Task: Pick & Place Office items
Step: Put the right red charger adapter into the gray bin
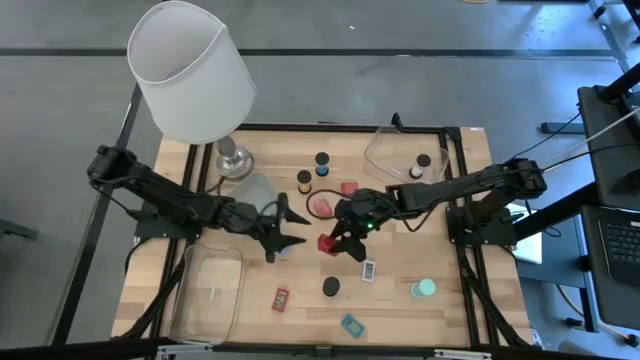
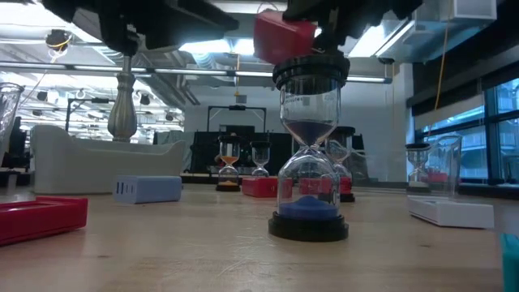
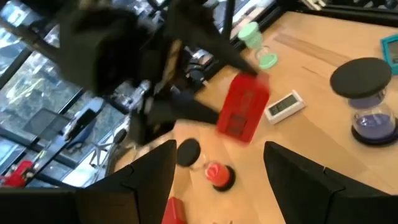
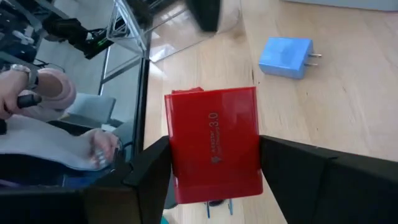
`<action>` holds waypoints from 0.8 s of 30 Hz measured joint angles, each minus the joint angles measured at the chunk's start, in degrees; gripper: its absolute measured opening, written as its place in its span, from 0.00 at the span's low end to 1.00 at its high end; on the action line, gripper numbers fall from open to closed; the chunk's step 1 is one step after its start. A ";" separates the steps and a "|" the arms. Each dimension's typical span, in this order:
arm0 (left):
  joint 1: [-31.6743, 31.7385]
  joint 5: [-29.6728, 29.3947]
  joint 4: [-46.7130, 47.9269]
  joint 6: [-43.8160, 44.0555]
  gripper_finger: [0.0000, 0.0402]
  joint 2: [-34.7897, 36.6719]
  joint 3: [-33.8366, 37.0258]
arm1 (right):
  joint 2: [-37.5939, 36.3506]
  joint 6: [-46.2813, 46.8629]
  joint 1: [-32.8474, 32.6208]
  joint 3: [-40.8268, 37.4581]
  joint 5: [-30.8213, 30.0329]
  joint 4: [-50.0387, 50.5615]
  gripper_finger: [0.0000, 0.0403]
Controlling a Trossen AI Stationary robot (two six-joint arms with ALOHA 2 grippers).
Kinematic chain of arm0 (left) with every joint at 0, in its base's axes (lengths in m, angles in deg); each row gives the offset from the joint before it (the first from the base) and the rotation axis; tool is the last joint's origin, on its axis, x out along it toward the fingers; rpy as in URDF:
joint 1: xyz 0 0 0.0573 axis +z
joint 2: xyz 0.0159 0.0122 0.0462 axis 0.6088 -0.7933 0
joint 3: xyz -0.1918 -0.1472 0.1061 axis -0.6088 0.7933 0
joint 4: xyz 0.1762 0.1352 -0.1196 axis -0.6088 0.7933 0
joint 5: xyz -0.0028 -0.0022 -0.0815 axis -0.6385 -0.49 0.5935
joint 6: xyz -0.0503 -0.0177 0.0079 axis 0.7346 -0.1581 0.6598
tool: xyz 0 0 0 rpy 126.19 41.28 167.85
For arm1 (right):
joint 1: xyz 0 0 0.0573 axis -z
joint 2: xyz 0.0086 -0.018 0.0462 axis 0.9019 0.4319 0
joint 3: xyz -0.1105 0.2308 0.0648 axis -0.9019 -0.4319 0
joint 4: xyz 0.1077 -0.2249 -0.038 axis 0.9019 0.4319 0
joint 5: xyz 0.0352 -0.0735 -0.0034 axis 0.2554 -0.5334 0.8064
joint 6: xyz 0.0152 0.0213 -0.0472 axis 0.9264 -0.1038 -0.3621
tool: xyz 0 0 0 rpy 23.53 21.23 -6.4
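While clamped between the two dark fingers of the right gripper [image 1: 340,243], rectangular red plastic block [image 4: 214,144] with faint lettering on its face, lifted clear of the pale wooden table [image 1: 450,310] near its middle. Seen again in the left wrist view as a red block [image 3: 243,107] in the air beside a small white-labelled rectangular piece [image 3: 284,104] lying on the wood. Opposite, just beside and not touching, left gripper [image 1: 281,228], fingers spread apart and holding nothing. Close in front of the low camera, small hourglass [image 2: 309,154] with dark round caps and blue sand, standing upright, the red block hanging above it. Elsewhere on the tabletop: flat blue plug-shaped piece [image 4: 285,57], pale green hourglass [image 1: 424,288] near the right edge, second red block [image 1: 281,298] near the front edge, beside the clear plastic tray [image 1: 210,292]. White-shaded lamp [image 1: 192,72] at the far left corner.
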 joint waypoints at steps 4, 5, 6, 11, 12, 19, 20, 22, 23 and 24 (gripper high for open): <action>-0.29 0.04 0.37 -0.27 0.60 -3.12 -3.20 | 0.92 -0.19 1.63 0.00 3.01 -2.21 0.55; -0.24 0.03 0.43 -0.29 0.60 -3.84 -3.68 | 1.08 -0.49 1.99 0.00 3.64 -2.76 0.55; -0.07 0.25 0.38 -0.32 0.60 -4.72 -4.23 | 1.10 -0.96 2.26 0.00 4.05 -2.81 0.55; 0.57 4.07 0.26 -0.61 0.60 -6.80 -4.92 | 1.14 -2.99 3.33 0.00 4.83 -3.74 0.55; 0.57 4.60 -0.04 -0.69 0.60 -6.78 -4.92 | 1.14 -3.06 3.51 0.00 5.50 -4.35 0.55; 2.15 8.30 -1.67 2.06 0.60 -6.74 -4.97 | 1.14 -5.33 4.30 0.00 6.16 -5.97 0.55; 2.57 9.02 -1.67 2.45 0.60 -6.74 -4.97 | 1.14 -5.89 4.41 0.00 6.66 -6.17 0.55; 3.29 10.33 -1.64 3.44 0.60 -6.74 -4.97 | 1.19 -6.65 4.53 0.00 7.04 -6.84 0.55; 3.62 10.99 -1.59 3.84 0.60 -6.74 -4.97 | 1.19 -6.98 4.54 0.00 7.06 -6.92 0.55; 3.85 11.54 -1.51 3.90 0.60 -6.74 -4.97 | 1.19 -7.38 4.61 0.00 7.10 -7.12 0.55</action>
